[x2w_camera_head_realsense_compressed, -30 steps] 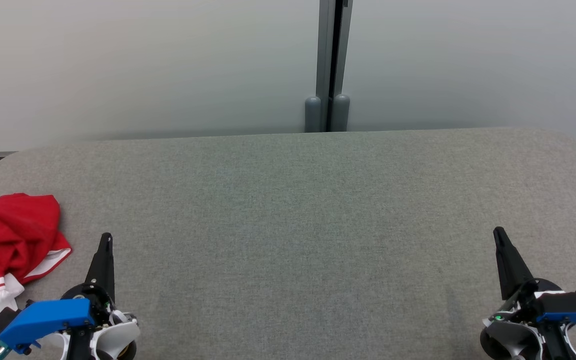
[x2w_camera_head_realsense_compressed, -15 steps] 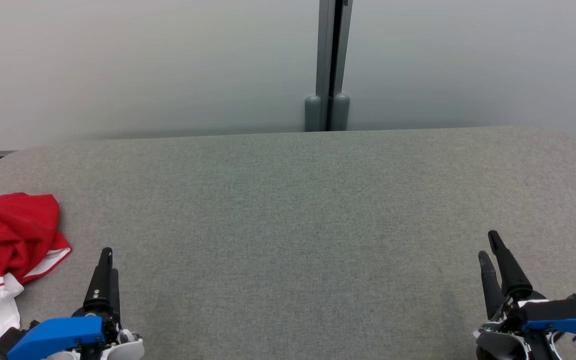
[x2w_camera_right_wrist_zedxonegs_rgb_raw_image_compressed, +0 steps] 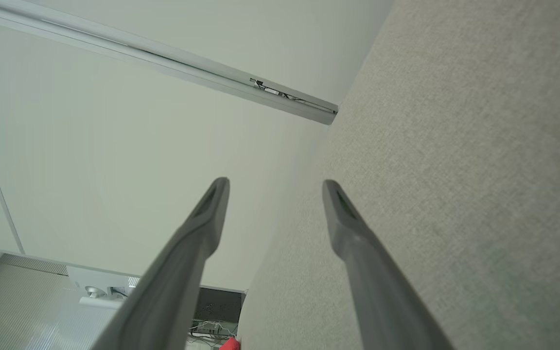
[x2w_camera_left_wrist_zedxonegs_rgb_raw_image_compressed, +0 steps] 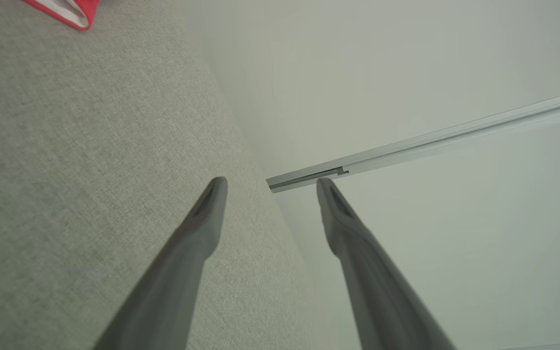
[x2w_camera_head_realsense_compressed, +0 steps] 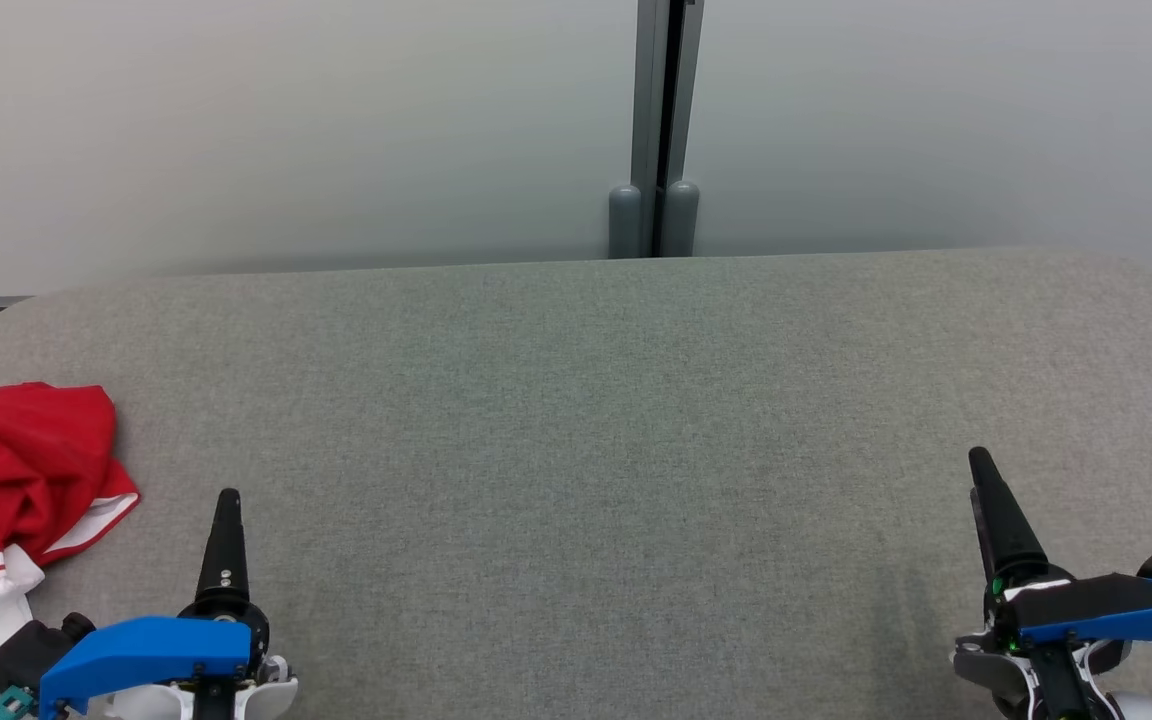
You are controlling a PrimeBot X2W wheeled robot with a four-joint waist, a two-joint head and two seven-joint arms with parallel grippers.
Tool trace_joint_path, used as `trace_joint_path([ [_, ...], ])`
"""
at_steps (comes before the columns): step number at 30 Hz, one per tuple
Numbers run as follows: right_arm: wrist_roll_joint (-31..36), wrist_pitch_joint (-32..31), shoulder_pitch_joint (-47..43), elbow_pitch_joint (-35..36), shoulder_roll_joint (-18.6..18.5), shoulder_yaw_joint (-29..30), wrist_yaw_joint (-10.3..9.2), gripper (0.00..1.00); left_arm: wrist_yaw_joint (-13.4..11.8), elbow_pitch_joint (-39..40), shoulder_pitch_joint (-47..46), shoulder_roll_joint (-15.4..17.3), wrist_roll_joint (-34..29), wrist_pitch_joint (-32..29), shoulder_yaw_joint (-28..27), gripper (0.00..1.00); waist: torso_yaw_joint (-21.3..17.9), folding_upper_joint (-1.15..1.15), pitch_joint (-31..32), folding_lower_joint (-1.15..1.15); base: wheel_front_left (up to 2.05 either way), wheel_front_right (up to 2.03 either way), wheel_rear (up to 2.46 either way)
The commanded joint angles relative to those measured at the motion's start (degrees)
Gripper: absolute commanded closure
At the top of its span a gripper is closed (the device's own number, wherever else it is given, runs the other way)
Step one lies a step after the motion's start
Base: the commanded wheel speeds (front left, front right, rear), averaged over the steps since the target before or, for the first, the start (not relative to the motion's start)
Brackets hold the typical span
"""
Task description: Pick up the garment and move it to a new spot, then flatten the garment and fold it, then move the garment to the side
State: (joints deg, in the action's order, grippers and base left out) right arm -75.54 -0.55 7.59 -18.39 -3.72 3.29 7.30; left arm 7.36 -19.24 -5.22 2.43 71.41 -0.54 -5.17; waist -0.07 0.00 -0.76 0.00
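Garment (x2w_camera_head_realsense_compressed: 6, 470) at the table's (x2w_camera_head_realsense_compressed: 576, 400) left end was clipped by the head view's left edge, full shape unknown; the left wrist view caught just a red corner. Left gripper (x2w_camera_head_realsense_compressed: 227, 505) and right gripper (x2w_camera_head_realsense_compressed: 981, 465), over the table's near side, each showed one finger, the second hidden behind it, bodies cut off below. Dark box (x2w_camera_right_wrist_zedxonegs_rgb_raw_image_compressed: 219, 306) past the table's edge was too small to identify.

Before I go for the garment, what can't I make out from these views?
- Garment, head view: the left edge cuts it off, so its full shape and kind are unknown.
- Left wrist view: the top edge cuts off all but a red-and-white hem.
- Right wrist view: a red scrap at the bottom edge, too small to identify.
- Head view: left pincer and right pincer stand edge-on, one finger hiding the other.
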Motion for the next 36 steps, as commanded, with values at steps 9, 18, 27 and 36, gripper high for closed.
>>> trace_joint_path([
  [9, 11.5, 2.4, 3.5, -0.6, -0.9, -1.9, 0.14, 0.0, -0.6, -0.5, -2.9, 0.4, -11.6, 2.5, 0.2, 0.0, 0.0, 0.0, -0.4, 0.0, 0.0, 0.0, 0.0],
  [18, 21.6, 4.3, 4.7, -2.0, -1.1, -2.0, 0.16, 0.0, -1.2, -1.5, -3.6, 0.4, -20.1, 4.3, 1.3, 0.0, 0.1, 0.0, -0.8, 0.0, 0.0, 0.0, 0.0],
  [27, 30.9, 6.0, 5.3, -3.8, -1.3, -2.4, 0.18, 0.0, -1.9, -3.1, -4.2, 0.5, -27.8, 6.0, 1.9, 0.0, 0.1, 0.0, -0.9, 0.0, 0.0, 0.0, 0.0],
  [36, 39.0, 7.6, 5.4, -5.7, -1.3, -2.6, 0.19, 0.0, -2.2, -4.5, -4.1, 0.5, -34.6, 7.5, 3.5, 0.0, 0.0, 0.0, -1.2, 0.0, 0.0, 0.0, 0.0],
])
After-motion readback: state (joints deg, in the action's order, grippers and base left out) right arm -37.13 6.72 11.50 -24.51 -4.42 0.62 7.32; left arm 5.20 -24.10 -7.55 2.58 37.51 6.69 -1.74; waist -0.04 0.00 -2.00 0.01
